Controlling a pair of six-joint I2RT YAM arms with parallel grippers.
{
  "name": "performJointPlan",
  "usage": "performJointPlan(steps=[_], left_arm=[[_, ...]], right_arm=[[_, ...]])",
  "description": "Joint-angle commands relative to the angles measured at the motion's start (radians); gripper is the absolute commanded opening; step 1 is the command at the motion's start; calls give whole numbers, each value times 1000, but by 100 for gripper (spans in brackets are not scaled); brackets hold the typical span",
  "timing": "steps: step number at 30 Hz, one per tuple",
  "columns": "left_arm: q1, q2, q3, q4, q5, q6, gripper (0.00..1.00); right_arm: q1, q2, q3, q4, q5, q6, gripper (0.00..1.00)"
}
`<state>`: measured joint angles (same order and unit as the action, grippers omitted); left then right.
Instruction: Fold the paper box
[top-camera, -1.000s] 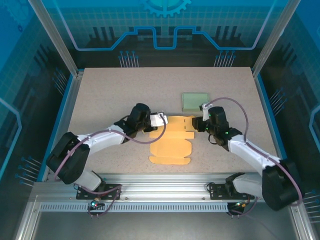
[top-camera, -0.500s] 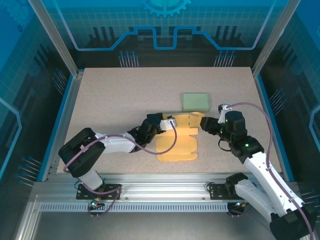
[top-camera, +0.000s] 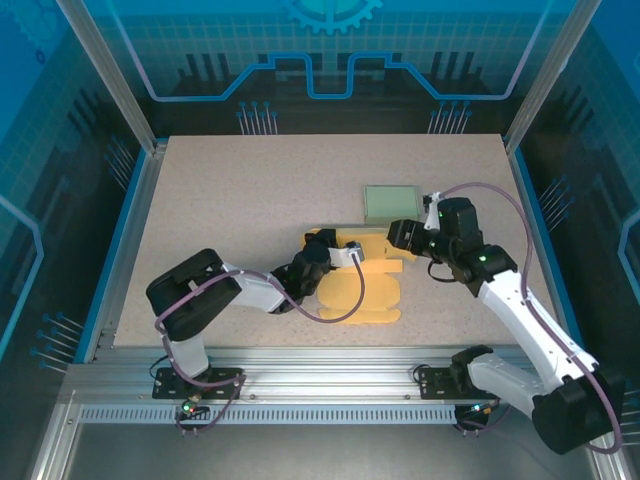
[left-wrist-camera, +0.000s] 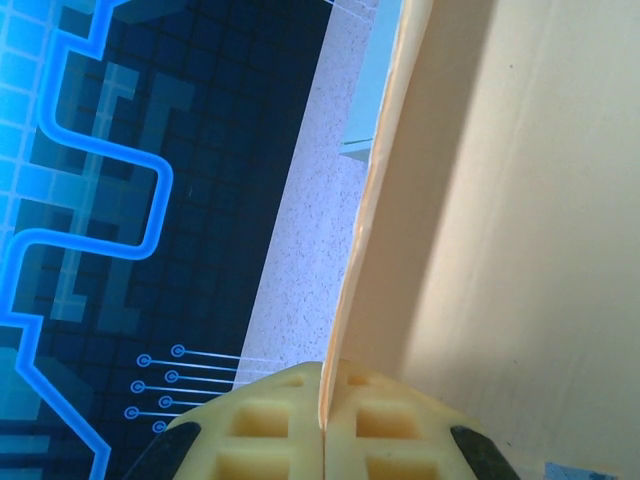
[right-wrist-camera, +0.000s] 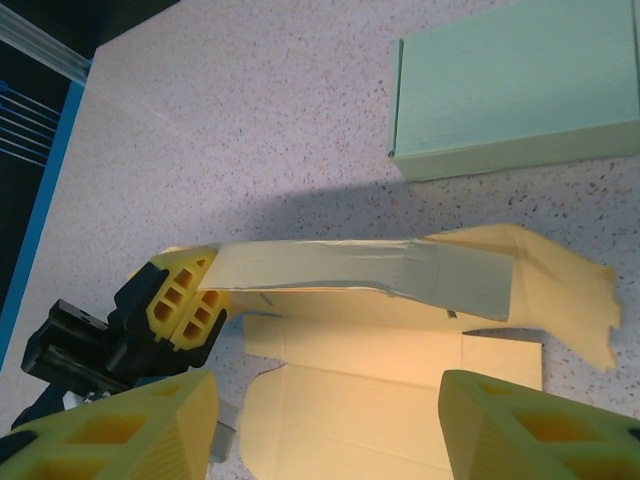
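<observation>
Second box behind paper box.

Bright, even light; soft shadows

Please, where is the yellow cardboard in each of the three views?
Top external: cardboard at centre, just nearer than the green box.
Left wrist: right half, its edge in the shut jaws of the left gripper.
Right wrist: lower middle.
Shared landmark: the green box, top centre in left wrist, upper right in right wrist.
</observation>
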<state>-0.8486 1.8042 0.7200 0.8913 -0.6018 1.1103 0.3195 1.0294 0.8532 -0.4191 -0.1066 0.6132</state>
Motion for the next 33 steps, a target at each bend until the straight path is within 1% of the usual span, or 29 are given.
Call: performJointPlan(steps=[1, 3, 8, 11, 15, 19, 25, 28, 33], left_arm=[[-12, 18, -13, 81, -25, 22, 0], [-14, 26, -12, 85, -29, 26, 0], [-20, 55, -12, 127, -43, 42, 0], [-21, 78, -8, 175, -61, 69, 0], [-23, 103, -7, 230, -76, 100, 0], [-23, 103, -10, 229, -76, 97, 0], [-23, 99, -10, 229, -70, 87, 0], [-23, 99, -9, 221, -61, 66, 0], [-23, 80, -18, 205, -45, 17, 0]], right_arm=[[-9, 51, 57, 6, -40, -2, 61], [-8, 86, 69, 18, -46, 0, 61], [-10, 176, 108, 16, 20, -19, 61], [-13, 235, 125, 24, 24, -21, 62], [-14, 316, 129, 55, -14, 0, 63], [-13, 379, 109, 124, -83, 41, 63], [-2, 417, 79, 200, -123, 80, 62], [0, 426, 61, 248, -157, 104, 60], [-2, 445, 46, 302, -184, 130, 51]])
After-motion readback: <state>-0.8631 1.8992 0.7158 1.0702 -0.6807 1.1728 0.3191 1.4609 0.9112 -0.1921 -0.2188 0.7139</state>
